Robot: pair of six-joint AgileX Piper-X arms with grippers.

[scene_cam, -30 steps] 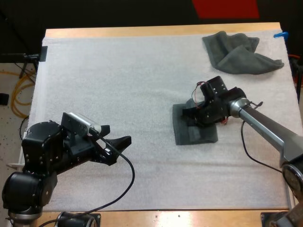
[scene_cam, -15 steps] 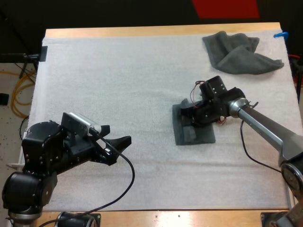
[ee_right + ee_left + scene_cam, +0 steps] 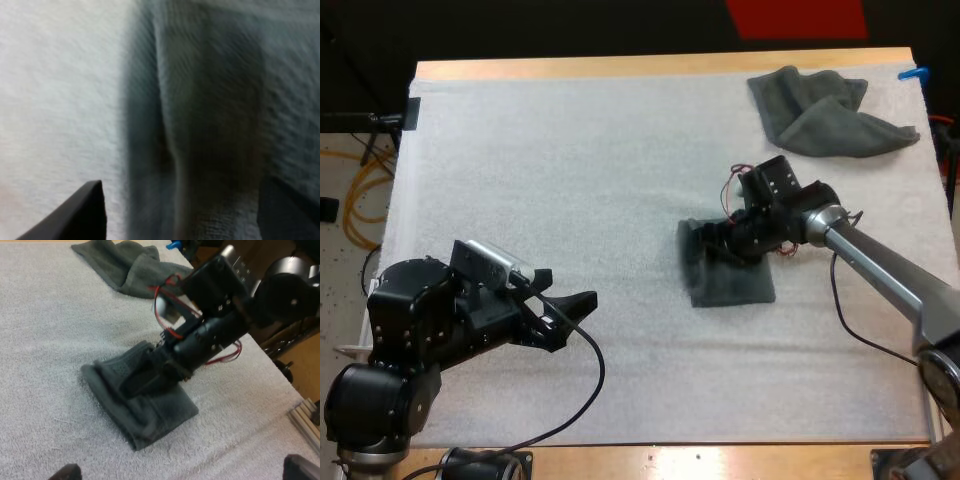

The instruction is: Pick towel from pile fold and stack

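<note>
Laid out on white mat [image 3: 570, 150]: crumpled towel [image 3: 830, 110] well beyond folded towel [image 3: 735, 285], apart from it. Folded towel bunched into a ridge along its left edge. Right gripper [image 3: 715, 240] down over that ridge, fingers spread wide, clamping nothing. Left gripper [image 3: 563, 287] well left of folded towel, wide apart, empty. Seems the tidying end of the fold; next, probably flatten ridge, lift clear, reach for crumpled towel
</note>
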